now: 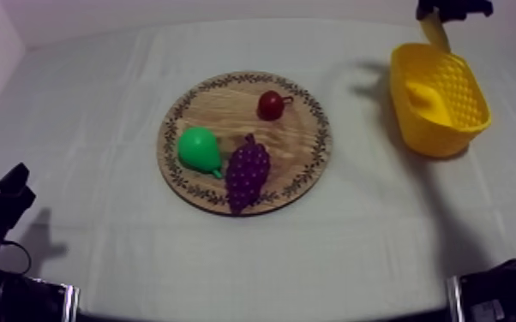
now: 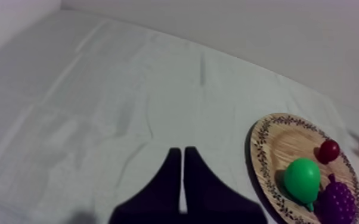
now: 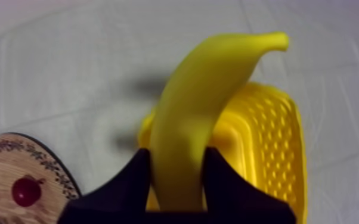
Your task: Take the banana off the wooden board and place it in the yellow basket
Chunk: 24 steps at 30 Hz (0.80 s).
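the banana [image 3: 200, 113] is gripped by the right gripper [image 3: 178, 152], its lower part clamped between the two black fingers, one on each side. it stands nearly upright in the grasp, and its curved upper end leans over the yellow basket [image 1: 441, 141], which lies just behind and below it. in the top view the fruit is seen hanging from the gripper above the far rim of the basket, clear of the cloth [image 1: 99, 103]. the basket is set at the right side of the table, well apart from the round wooden board [image 1: 227, 107].

three toy fruits are left on the board: a green pear [image 1: 198, 149] and a bunch of purple grapes [image 1: 248, 171] side by side at the near edge, touching or nearly so, and a small red fruit [image 1: 271, 104] apart from them toward the far rim.

the left gripper [image 2: 181, 152] is kept low at the left side of the table, above bare cloth, beside the board. its fingers are pressed together into a narrow wedge, with nothing held between them.
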Tool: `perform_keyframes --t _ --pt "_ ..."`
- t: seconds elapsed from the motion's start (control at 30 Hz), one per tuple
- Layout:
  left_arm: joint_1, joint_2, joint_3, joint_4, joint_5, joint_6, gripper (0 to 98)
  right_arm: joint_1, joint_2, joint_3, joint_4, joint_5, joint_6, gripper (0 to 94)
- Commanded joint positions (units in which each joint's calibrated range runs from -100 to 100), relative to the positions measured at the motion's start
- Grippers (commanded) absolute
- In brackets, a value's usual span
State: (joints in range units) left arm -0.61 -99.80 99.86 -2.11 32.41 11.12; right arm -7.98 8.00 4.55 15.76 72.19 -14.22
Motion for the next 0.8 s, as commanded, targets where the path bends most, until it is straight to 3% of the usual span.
perform_keyframes --t 0.0,0.77 --pt "0.0 -0.03 0.03 -0.02 0.0 0.0 0.1 0.52 0.49 1.16 0.25 0.24 -0.22 21.7" --pt "0.0 -0.03 0.03 -0.02 0.0 -0.01 0.1 4.26 9.26 4.89 1.71 -2.92 -2.11 22.0"
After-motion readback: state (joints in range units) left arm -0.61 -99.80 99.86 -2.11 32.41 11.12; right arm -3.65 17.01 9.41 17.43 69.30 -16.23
